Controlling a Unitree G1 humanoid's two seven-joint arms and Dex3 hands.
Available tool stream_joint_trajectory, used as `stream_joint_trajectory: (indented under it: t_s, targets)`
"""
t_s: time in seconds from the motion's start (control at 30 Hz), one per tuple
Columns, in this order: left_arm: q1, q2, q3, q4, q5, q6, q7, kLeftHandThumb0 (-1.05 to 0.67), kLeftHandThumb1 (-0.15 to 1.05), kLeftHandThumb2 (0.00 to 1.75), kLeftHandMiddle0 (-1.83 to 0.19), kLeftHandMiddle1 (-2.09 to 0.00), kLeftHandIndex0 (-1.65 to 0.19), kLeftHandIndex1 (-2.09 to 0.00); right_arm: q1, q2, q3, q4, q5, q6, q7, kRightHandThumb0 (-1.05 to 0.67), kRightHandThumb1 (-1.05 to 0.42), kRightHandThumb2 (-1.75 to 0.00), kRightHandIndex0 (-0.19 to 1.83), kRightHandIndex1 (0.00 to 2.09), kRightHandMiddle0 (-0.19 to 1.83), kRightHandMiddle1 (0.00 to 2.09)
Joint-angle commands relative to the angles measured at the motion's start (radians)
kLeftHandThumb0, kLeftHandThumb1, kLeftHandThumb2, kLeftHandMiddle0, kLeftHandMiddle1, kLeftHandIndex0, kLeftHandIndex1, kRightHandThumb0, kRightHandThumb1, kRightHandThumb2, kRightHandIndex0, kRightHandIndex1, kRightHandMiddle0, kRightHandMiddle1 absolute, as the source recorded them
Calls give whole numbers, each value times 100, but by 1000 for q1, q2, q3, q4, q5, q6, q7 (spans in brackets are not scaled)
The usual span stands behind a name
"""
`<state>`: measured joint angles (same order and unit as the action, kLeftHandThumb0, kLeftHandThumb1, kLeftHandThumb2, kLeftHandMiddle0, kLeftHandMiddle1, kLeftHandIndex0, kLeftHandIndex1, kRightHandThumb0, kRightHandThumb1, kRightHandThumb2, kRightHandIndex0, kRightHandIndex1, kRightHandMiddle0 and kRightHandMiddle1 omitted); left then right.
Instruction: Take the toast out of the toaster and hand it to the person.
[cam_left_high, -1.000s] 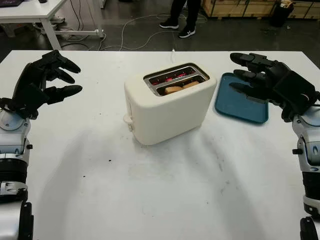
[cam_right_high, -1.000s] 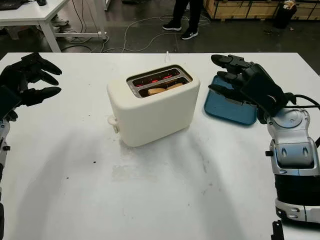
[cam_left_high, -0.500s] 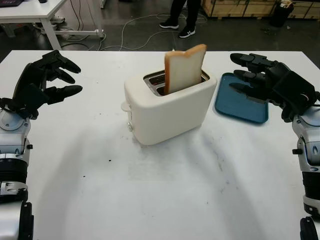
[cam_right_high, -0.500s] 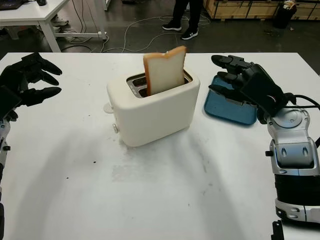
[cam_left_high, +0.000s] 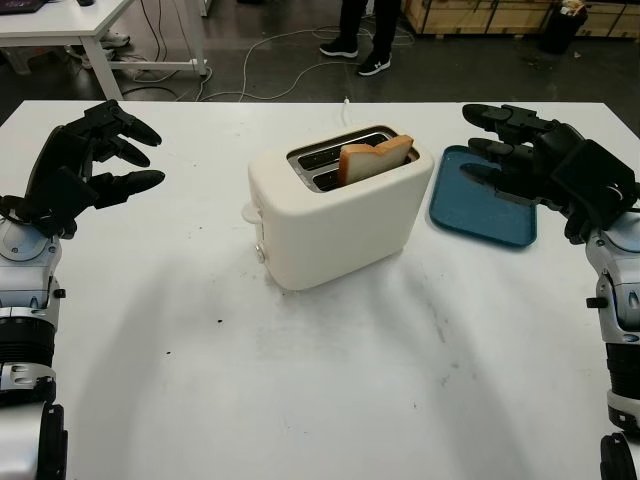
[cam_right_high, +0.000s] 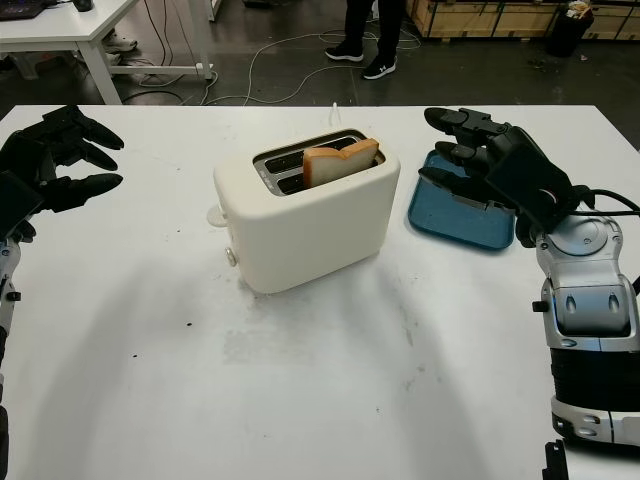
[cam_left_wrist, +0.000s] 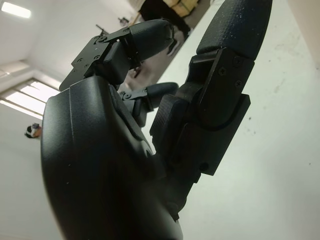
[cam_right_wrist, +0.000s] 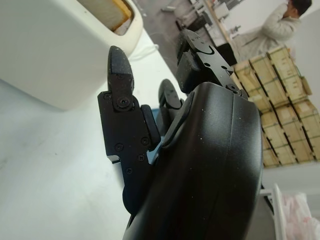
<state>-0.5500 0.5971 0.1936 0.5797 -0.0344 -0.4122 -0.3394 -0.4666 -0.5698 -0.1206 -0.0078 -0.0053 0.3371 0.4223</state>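
A: Where is the toast (cam_left_high: 374, 158)?

B: It sits in the nearer slot of the cream toaster (cam_left_high: 338, 217), leaning, with its top part sticking up above the rim. The toaster stands about mid-desk (cam_left_high: 320, 380), its lever knob on the end facing the robot's left.

A: And the left robot hand (cam_left_high: 88, 165)?

B: It hovers above the desk's left side, well apart from the toaster, open and holding nothing.

A: The right robot hand (cam_left_high: 540, 170)?

B: Also open and holding nothing. It hangs over the right side of the desk, above the near edge of a blue tray (cam_left_high: 480, 213) that lies just beside the toaster. Its fingertips (cam_left_high: 472, 173) point toward the toaster but stay apart from it.

A: Anyone around?

B: A person's legs (cam_left_high: 362, 30) in dark trousers and dark shoes stand on the floor beyond the far edge of the desk. In the right wrist view, a person in a light coat (cam_right_wrist: 281, 27) stands near stacked wooden crates (cam_right_wrist: 282, 100).

A: Anything else on the floor?

B: Cables, and a white table (cam_left_high: 70, 25) off to the far left.
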Motion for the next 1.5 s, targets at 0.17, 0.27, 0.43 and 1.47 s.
stream_joint_trajectory:
  t_s: [0.17,0.27,0.43,1.47]
  targets:
    - [-3,-2,2,-1,-3,0,6,-105,86,0,-34,-148,-42,-129,-246,-46,69,61,-76,-76,6,-11,-84,0,56,8,52,6]
    - [-3,-4,4,0,-9,-4,1,-105,86,0,-33,-148,-42,-129,-368,-50,115,144,-110,-156,26,0,-76,-1,62,11,59,8]
    - [-2,-5,5,7,-9,-21,1,-105,86,0,-32,-148,-40,-130,-549,-38,216,346,-237,-362,-11,6,-63,-1,89,26,82,18]
    - [0,-3,8,6,-8,-14,0,-105,86,0,-32,-149,-39,-132,-837,28,481,787,-463,-588,208,-66,-60,0,96,42,100,6]
